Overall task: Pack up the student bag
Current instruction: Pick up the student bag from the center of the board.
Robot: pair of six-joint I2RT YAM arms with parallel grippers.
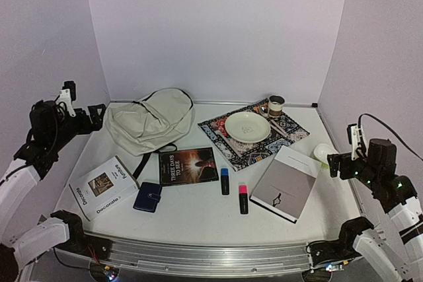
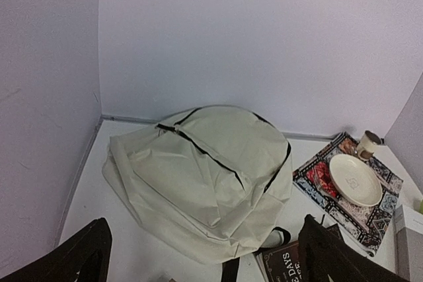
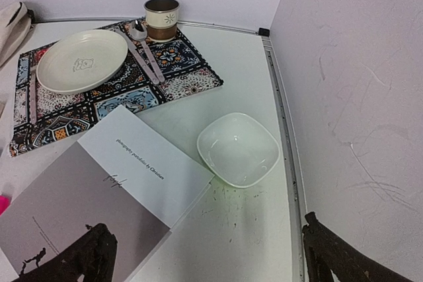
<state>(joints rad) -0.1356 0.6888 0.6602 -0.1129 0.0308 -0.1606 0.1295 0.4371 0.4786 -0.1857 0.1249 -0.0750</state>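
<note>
The student bag [image 1: 149, 122], a cream fabric backpack with black zipper trim, lies flat at the back left of the table, a dark strap trailing toward the front. In the left wrist view the bag [image 2: 198, 163] fills the middle. My left gripper [image 1: 98, 118] hovers open just left of the bag, nothing between its fingers [image 2: 79, 255]. My right gripper [image 1: 334, 164] hangs open at the right side, above the table beside a white bowl [image 3: 238, 148], and holds nothing.
In front of the bag lie a white "Decorate" book [image 1: 102, 186], a navy wallet [image 1: 147, 197], a dark book [image 1: 188, 165], blue [image 1: 225, 181] and pink [image 1: 243, 198] highlighters, and a grey-white portfolio [image 1: 289, 181]. A patterned placemat [image 1: 291, 130] carries a plate [image 1: 247, 127], spoon and cup [image 1: 275, 105].
</note>
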